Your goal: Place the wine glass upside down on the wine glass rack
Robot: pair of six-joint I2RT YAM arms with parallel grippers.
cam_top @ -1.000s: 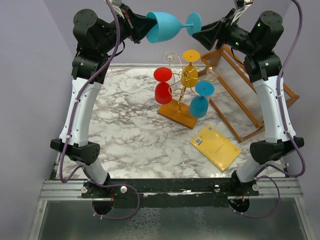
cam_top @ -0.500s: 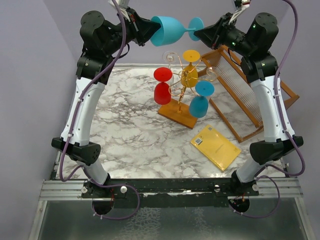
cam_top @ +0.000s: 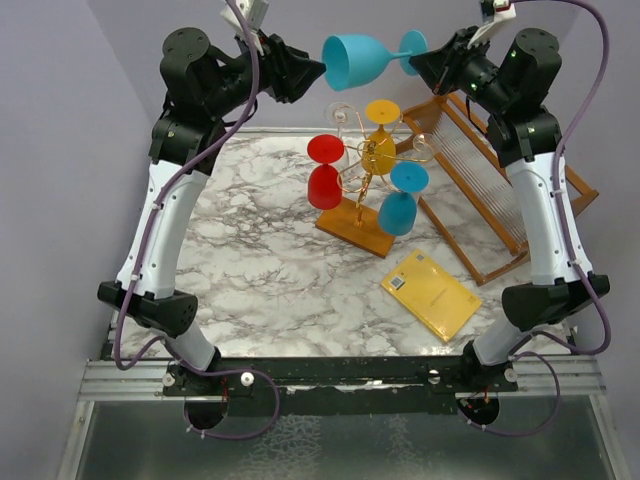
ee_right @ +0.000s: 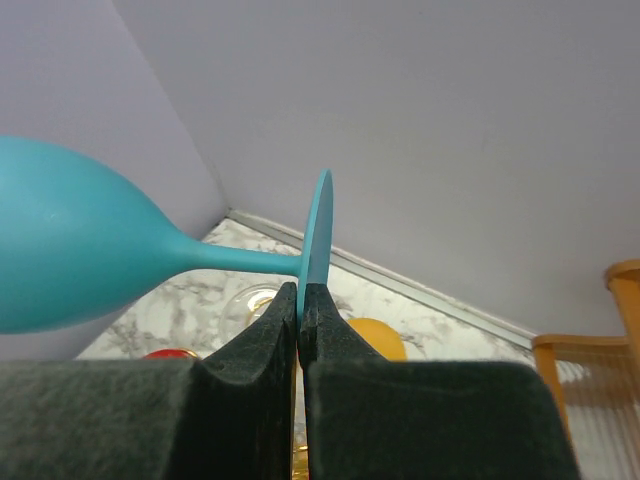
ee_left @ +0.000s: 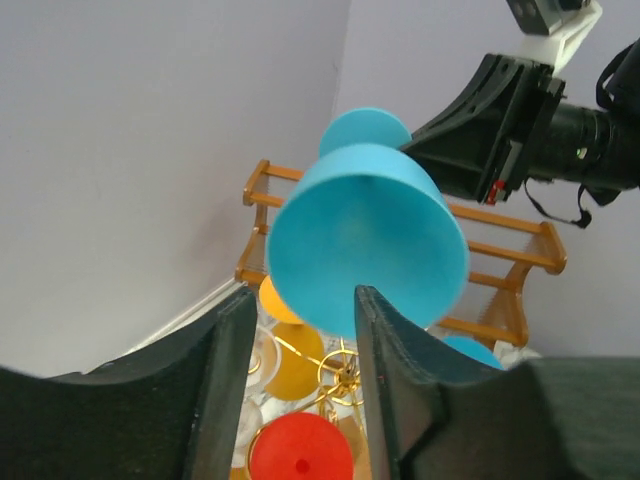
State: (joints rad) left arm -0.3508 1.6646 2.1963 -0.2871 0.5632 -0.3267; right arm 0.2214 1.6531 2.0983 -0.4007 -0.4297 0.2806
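Right tool (ee_right: 299, 330): pinched on foot of wine glass (cam_top: 358, 60) — held sideways, aloft
Left tool (ee_left: 300, 370): parted, empty — glass bowl just beyond
Wine glass rack (cam_top: 368, 170): on bench (cam_top: 260, 260) below

You are looking at a white surface (cam_top: 250, 270) veined with grey marble, closed in by plain lavender walls (cam_top: 60, 150) that meet in a corner behind it. A pale strip runs where wall meets surface. Along the near edge sits a grooved metal rail (cam_top: 340, 378), with a dark glossy panel (cam_top: 330, 445) below. Light is even and soft.
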